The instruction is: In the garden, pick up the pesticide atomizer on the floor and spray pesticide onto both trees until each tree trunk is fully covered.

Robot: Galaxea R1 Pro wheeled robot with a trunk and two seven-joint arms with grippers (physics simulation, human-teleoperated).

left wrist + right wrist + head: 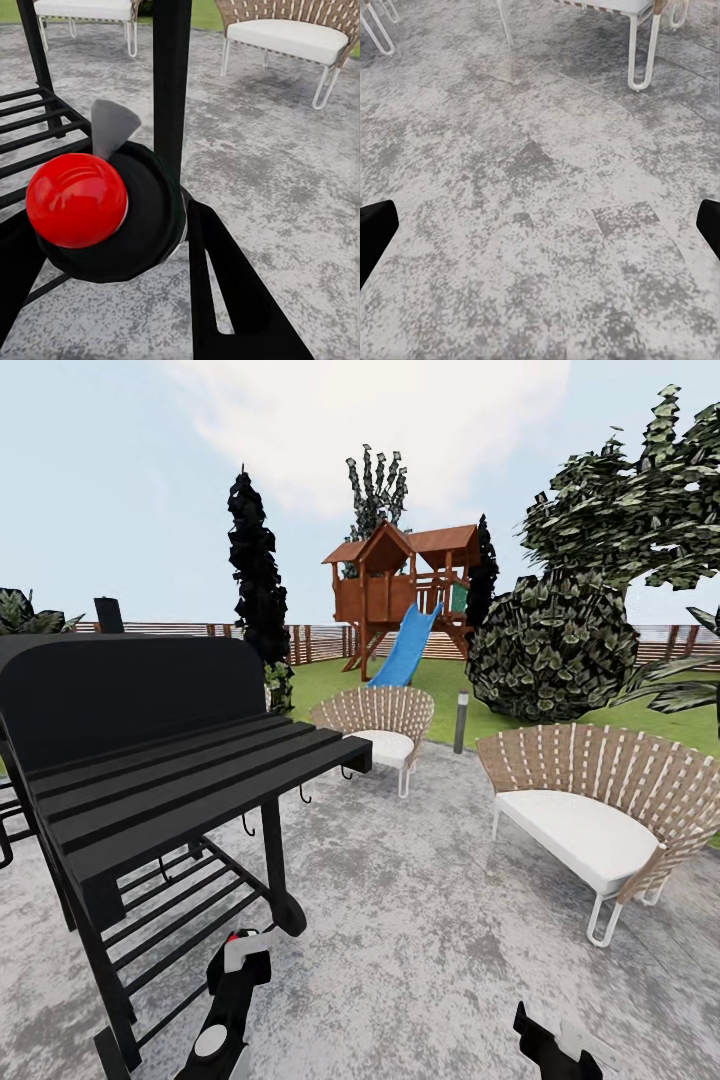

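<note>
The pesticide atomizer (75,199) has a black body, a round red cap and a grey nozzle, and my left gripper (120,247) is shut on it, low beside the grill; its red and white top (238,942) shows in the head view above my left gripper (238,972). My right gripper (540,229) is open over bare grey paving, and it shows at the bottom of the head view (550,1050). A broad-leaved tree canopy (640,490) rises at the far right, its trunk hidden behind a round bush (550,645).
A black barbecue grill (150,760) stands close on my left, its leg (171,82) right by the atomizer. Two wicker chairs (585,810) (378,725) sit on the paving ahead. Beyond lie a short lamp post (460,722), lawn (440,680), a playhouse with a blue slide (405,595) and the fence (310,642).
</note>
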